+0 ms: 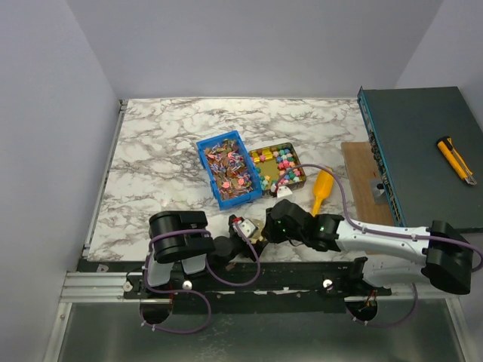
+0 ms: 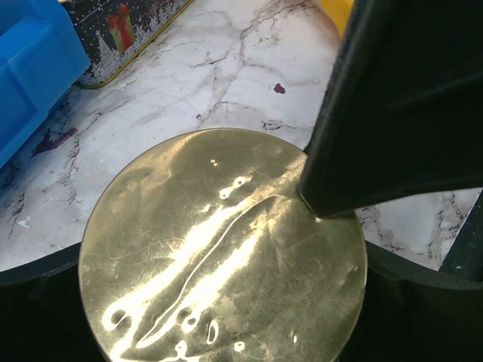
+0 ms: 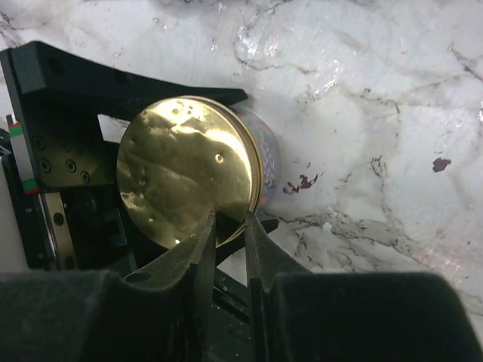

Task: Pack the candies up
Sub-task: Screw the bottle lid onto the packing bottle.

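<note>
A round gold metal lid (image 2: pixel 219 249) is being pinched at its rim by the right tool (image 3: pixel 226 226), whose two fingers are being pressed together on the edge nearest the right wrist camera. The lid is sitting on a small round tin with a patterned wall (image 3: pixel 266 154). This tin is being gripped by the left tool (image 1: pixel 241 230), whose fingers are being spread wide on either side of it, over the near edge of the white marbled bench (image 1: pixel 166 151). What the round tin is holding cannot be told under the lid. The shiny wrapped candies (image 1: pixel 229 167) are being carried farther back on the bench in a blue rectangular plastic bin (image 1: pixel 209 175). The bright chunky candies (image 1: pixel 283 164) are being carried in an open rectangular tin with printed sides (image 1: pixel 300 167), just beside the bin on its right. A yellow-orange plastic scoop (image 1: pixel 322 192) is lying on the bench to the right of that tin.
</note>
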